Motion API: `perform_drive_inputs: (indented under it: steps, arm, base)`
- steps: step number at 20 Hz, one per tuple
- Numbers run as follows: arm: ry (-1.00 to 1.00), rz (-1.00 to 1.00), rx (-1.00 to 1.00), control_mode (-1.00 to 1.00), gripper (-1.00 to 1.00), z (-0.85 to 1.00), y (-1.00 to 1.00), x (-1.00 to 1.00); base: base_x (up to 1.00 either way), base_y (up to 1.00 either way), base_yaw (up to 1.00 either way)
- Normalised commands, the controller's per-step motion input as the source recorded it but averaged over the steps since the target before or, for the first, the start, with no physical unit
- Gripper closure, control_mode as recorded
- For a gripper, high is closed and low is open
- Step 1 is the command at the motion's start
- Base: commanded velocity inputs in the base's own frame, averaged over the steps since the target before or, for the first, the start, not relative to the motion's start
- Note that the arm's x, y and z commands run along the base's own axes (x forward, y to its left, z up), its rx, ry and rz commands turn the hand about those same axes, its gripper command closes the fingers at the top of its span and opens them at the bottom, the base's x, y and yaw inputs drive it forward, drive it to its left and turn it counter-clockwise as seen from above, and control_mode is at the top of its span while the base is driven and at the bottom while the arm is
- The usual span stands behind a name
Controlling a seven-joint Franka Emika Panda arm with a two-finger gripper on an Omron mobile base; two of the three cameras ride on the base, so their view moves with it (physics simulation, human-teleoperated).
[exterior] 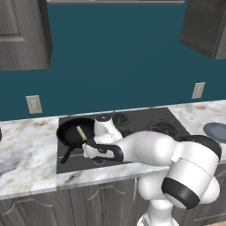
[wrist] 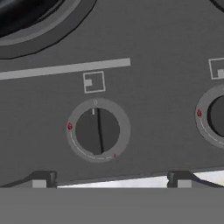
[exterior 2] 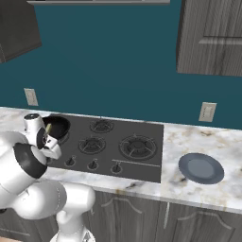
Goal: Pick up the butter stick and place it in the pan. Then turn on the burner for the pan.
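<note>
- The knob point(wrist: 98, 130) lies straight ahead of the gripper point(wrist: 111, 180), whose fingertips are spread wider than the knob, with nothing between them.
- The pan point(exterior: 75, 131) sits just behind the knob, its handle point(exterior: 67, 154) slanting toward the stove's front edge, left of the knob.
- Right of the knob, the next knob point(wrist: 215, 116) stands apart, with flat stove point(exterior 2: 142, 165) between.

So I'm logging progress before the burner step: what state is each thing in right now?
Pale yellow butter stick: lying inside the pan.
Round black frying pan: on the stove's left burner, handle toward the counter edge.
Round dark stove knob: pointer at its top mark, untouched.
Gripper: open, fingertips short of the knob, not gripping.
Shallow grey-blue dish: on the marble counter, nothing in it.
</note>
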Motion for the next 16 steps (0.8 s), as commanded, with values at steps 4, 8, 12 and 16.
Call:
perform_drive_inputs:
  steps: [4, 8, 12, 16]
  arm:
    - [0.00, 0.00, 0.00, -1.00, -1.00, -0.12, 0.00, 0.21]
    - [0.01, 0.00, 0.00, -1.00, -1.00, -0.14, 0.00, 0.12]
    - [0.00, 0.00, 0.00, -1.00, -1.00, -0.15, 0.01, 0.00]
    - [0.01, 0.00, 0.00, -1.00, -1.00, -0.19, 0.06, 0.04]
  base:
    - [0.00, 0.00, 0.00]
    - [0.00, 0.00, 0.00]
    - [0.00, 0.00, 0.00]
    - [0.00, 0.00, 0.00]
